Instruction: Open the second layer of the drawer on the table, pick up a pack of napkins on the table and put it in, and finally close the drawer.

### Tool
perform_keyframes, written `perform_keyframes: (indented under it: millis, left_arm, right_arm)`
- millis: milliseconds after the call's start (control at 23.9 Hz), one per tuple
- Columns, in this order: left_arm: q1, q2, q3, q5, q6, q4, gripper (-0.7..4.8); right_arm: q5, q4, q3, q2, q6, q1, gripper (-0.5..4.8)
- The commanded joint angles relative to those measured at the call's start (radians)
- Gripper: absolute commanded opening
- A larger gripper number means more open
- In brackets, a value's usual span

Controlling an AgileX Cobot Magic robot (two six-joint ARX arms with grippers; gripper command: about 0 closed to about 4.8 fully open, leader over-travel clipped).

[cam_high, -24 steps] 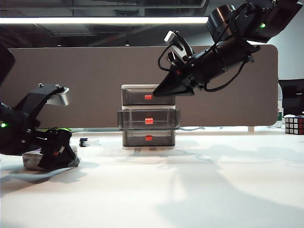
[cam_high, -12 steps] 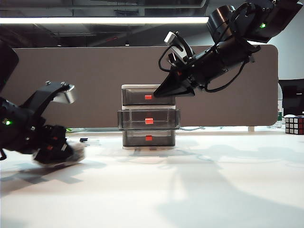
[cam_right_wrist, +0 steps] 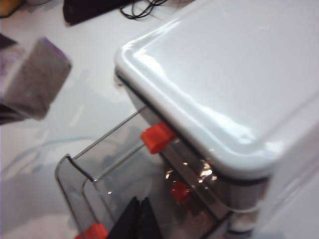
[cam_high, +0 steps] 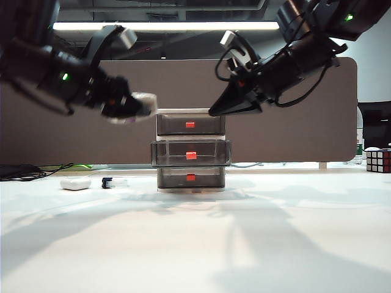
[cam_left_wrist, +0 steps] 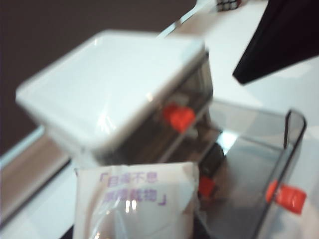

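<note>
The drawer (cam_high: 190, 149) stands mid-table, a white frame with three smoky grey tiers. Its second layer (cam_high: 191, 154) sticks out towards me, red tab in front; the left wrist view looks down into it (cam_left_wrist: 254, 189), as does the right wrist view (cam_right_wrist: 114, 184). My left gripper (cam_high: 131, 108) hangs in the air just left of the unit's top, shut on the pack of napkins (cam_high: 139, 105), whitish with purple print (cam_left_wrist: 137, 204) and also visible in the right wrist view (cam_right_wrist: 37, 82). My right gripper (cam_high: 215, 112) hovers at the unit's top right corner, its black fingertips (cam_right_wrist: 138, 214) pressed together and empty.
On the table (cam_high: 244, 244), left of the unit, lie a small white rounded case (cam_high: 76, 183) and a small dark object (cam_high: 109, 181). A Rubik's cube (cam_high: 379, 160) sits at the far right. A brown partition (cam_high: 91, 134) closes off the back, with cables (cam_high: 30, 170) at its foot.
My left arm has lifted the pack of napkins off the table at the far left and carried it up and right to beside the unit's top. The right gripper has barely moved.
</note>
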Motion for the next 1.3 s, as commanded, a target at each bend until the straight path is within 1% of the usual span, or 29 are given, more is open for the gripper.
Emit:
perform_keyframes:
  millis: [42,84,168,210,377,461,671,796,922,1090,1216,1299]
  left_arm:
    - [-0.002,0.012,0.11,0.092,0.112,-0.163,1.79]
    - [-0.002,0.023,0.138,0.104,0.12,-0.182,1.79]
    - [-0.002,0.069,0.235,0.175,0.122,-0.254,1.79]
    - [-0.003,0.08,0.253,0.19,0.122,-0.273,1.79]
    - [-0.005,0.133,0.298,0.251,0.122,-0.288,1.79]
    - [-0.005,0.166,0.306,0.298,0.122,-0.29,1.79]
    - [-0.032,0.179,0.306,0.297,0.129,-0.28,1.79]
    - [-0.063,0.179,0.306,0.28,0.151,-0.264,1.79]
    - [-0.094,0.187,0.314,0.235,0.16,-0.261,1.79]
    - [-0.099,0.21,0.325,0.231,0.159,-0.257,1.79]
    - [-0.104,0.223,0.335,0.196,0.16,-0.257,1.79]
    - [-0.106,0.229,0.337,0.196,0.171,-0.248,1.79]
  right_arm:
    - [0.001,0.002,0.005,-0.023,-0.005,-0.017,-0.05]
    - [0.002,0.0,0.005,-0.03,-0.005,-0.018,-0.05]
    - [0.001,0.001,0.005,-0.044,-0.006,-0.032,-0.05]
    - [0.001,0.0,0.005,-0.049,-0.005,-0.032,-0.05]
    - [0.001,-0.001,0.005,-0.056,-0.005,-0.034,-0.05]
    - [0.001,-0.007,0.005,-0.057,-0.005,-0.034,-0.05]
    - [0.001,-0.007,0.005,-0.057,-0.005,-0.034,-0.05]
    - [0.0,-0.007,0.005,-0.057,-0.005,-0.034,-0.05]
    - [0.0,-0.015,0.005,-0.057,-0.005,-0.034,-0.05]
    - [0.0,-0.03,0.005,-0.057,-0.006,-0.034,-0.05]
    - [-0.003,-0.034,0.005,-0.058,-0.005,-0.034,-0.05]
    - [-0.003,-0.032,0.005,-0.058,-0.005,-0.034,-0.05]
